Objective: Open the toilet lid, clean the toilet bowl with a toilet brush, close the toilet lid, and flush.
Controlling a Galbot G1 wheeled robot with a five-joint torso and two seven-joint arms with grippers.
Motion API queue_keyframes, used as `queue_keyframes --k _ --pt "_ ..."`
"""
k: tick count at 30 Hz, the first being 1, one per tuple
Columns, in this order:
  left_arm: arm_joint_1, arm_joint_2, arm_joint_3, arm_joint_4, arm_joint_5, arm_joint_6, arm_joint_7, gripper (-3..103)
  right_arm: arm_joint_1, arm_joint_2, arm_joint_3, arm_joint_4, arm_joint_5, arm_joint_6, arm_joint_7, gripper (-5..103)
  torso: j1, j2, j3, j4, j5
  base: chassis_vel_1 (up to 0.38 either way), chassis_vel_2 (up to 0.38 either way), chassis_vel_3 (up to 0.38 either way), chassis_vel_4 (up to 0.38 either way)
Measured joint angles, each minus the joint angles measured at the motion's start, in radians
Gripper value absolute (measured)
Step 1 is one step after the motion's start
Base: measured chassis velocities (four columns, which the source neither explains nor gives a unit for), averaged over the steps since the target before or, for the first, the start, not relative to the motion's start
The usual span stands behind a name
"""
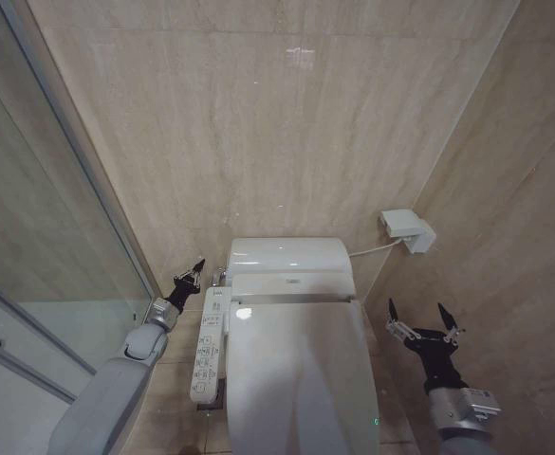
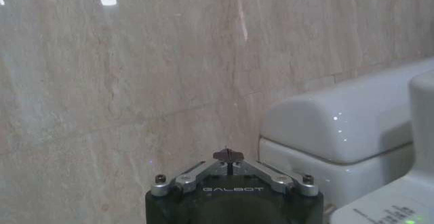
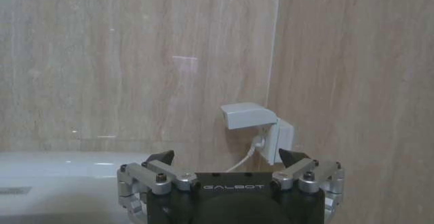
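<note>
beside the tank, left claw [image 1: 197,266] sits pinched closed; right claw [image 1: 425,322] spreads wide beside the closed toilet lid [image 1: 301,379].

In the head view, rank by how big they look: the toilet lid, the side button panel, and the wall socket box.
1. toilet lid
2. button panel
3. wall socket box, farther from the camera, so its true size is unsure.

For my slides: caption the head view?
Toilet lid down; left claw shut beside the tank, right claw open.
</note>
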Motion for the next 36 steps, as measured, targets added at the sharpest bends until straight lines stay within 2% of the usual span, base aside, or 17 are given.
queue_keyframes --k 11,14,24,36 --pt "-0.010 0.007 0.029 0.026 0.021 -0.022 0.012 0 0.000 0.000 0.000 0.000 0.000 0.000 0.000 100 0.000 0.000 0.000 -0.0002 0.0000 -0.009 0.014 0.020 -0.010" --pt "-0.006 0.019 0.053 0.041 0.038 -0.038 0.033 0 0.000 0.000 0.000 0.000 0.000 0.000 0.000 100 0.000 0.000 0.000 0.0002 0.0000 0.000 0.000 0.000 0.000" --pt "0.025 0.007 0.052 0.052 0.070 -0.055 0.043 0 0.000 0.000 0.000 0.000 0.000 0.000 0.000 100 0.000 0.000 0.000 0.0008 0.0002 0.000 0.000 0.000 0.000" --pt "0.019 -0.001 0.050 0.066 0.084 -0.062 0.054 0 0.000 0.000 0.000 0.000 0.000 0.000 0.000 100 0.000 0.000 0.000 0.0002 0.0003 0.000 0.000 0.000 0.000"
